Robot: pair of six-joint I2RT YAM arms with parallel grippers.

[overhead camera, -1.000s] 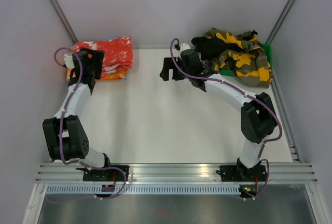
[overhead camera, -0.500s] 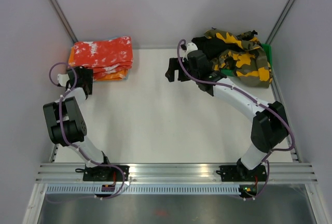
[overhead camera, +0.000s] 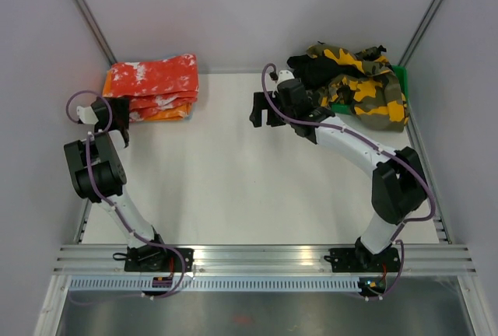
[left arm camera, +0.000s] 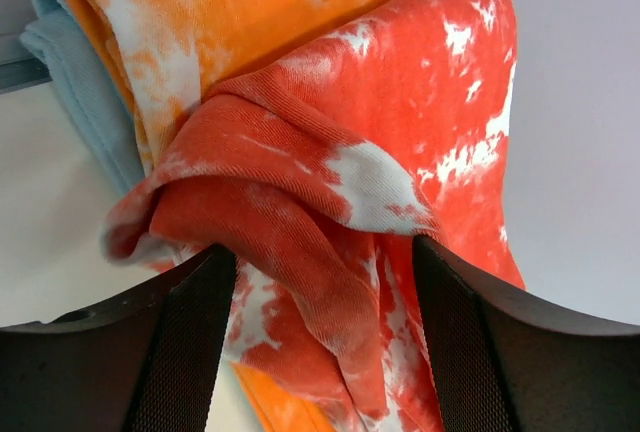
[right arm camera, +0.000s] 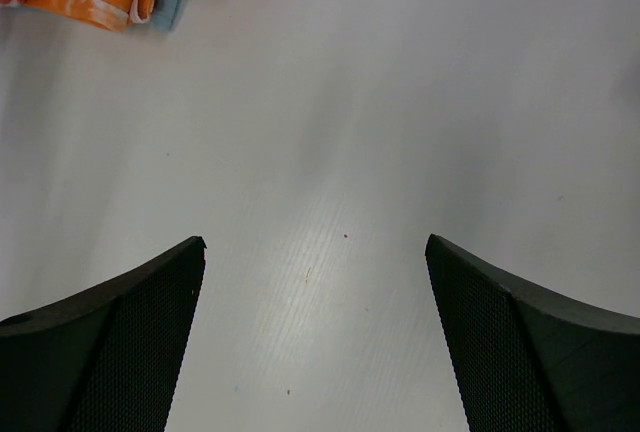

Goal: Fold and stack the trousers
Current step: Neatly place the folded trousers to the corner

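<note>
My left gripper (left arm camera: 315,252), apart, is right at the red trousers (overhead camera: 156,78) — folded atop the far-left stack (overhead camera: 152,107), seemingly done — while my right gripper (right arm camera: 315,242), also apart, hovers beside the camouflage pile (overhead camera: 362,87).

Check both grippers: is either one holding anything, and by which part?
Nothing is held. The left gripper has its jaws wide open at a fold of the red trousers, not pinching it; the right gripper is open over the table.

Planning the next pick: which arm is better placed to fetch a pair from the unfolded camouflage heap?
Likely right: its open, empty end effector sits beside the yellow-green camouflage cloth heap; the left end effector is at the folded red tie-dye trousers.
</note>
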